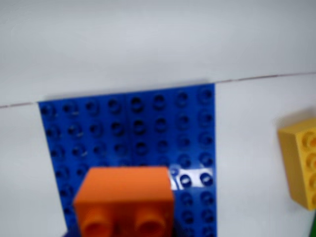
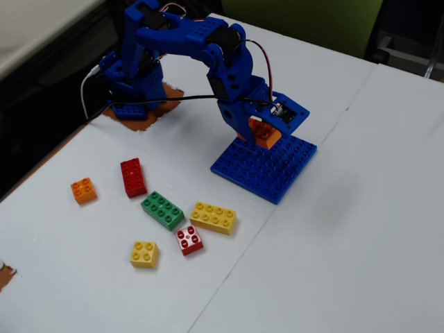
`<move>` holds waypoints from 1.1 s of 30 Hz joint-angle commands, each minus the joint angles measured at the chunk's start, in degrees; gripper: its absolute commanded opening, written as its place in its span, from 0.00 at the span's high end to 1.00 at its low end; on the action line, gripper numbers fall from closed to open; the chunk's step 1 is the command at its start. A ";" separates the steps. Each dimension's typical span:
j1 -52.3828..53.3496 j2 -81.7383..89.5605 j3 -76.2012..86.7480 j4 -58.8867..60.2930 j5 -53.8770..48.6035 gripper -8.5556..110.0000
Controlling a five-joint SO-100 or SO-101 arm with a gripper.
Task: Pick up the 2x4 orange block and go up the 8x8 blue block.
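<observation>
My blue gripper (image 2: pixel 266 133) is shut on the 2x4 orange block (image 2: pixel 265 134) and holds it over the far edge of the 8x8 blue block (image 2: pixel 272 172), a flat blue studded plate on the white table. In the wrist view the orange block (image 1: pixel 123 197) fills the bottom centre, seen end-on, with the blue plate (image 1: pixel 123 128) spreading behind and around it. I cannot tell whether the block touches the plate. The fingers themselves are hidden in the wrist view.
Loose bricks lie left of the plate in the fixed view: a yellow eight-stud brick (image 2: pixel 213 217), also in the wrist view (image 1: pixel 301 160), a green brick (image 2: pixel 163 210), a red brick (image 2: pixel 132 177), and small orange (image 2: pixel 84 190), yellow (image 2: pixel 144 254) and red (image 2: pixel 189 240) bricks.
</observation>
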 commanded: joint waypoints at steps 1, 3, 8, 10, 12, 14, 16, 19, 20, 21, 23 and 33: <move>-0.09 0.70 -3.25 -0.79 0.18 0.90; -0.09 0.70 -3.25 -0.79 0.18 0.90; -0.09 0.70 -3.25 -0.62 0.18 0.90; -0.09 0.70 -3.25 -0.35 -0.09 0.90; -0.09 0.70 -3.25 -0.26 -0.18 0.90; -0.09 0.70 -3.25 -0.26 -0.18 0.90; -0.09 0.70 -3.25 -0.26 -0.18 0.90; -0.09 0.70 -3.25 -0.26 -0.35 0.90; -0.09 0.70 -3.25 -0.26 -0.35 0.90; -0.09 0.70 -3.25 -0.18 -0.35 0.90; -0.09 0.70 -3.25 -0.18 -0.35 0.90; -0.09 0.70 -3.25 -0.18 -0.35 0.90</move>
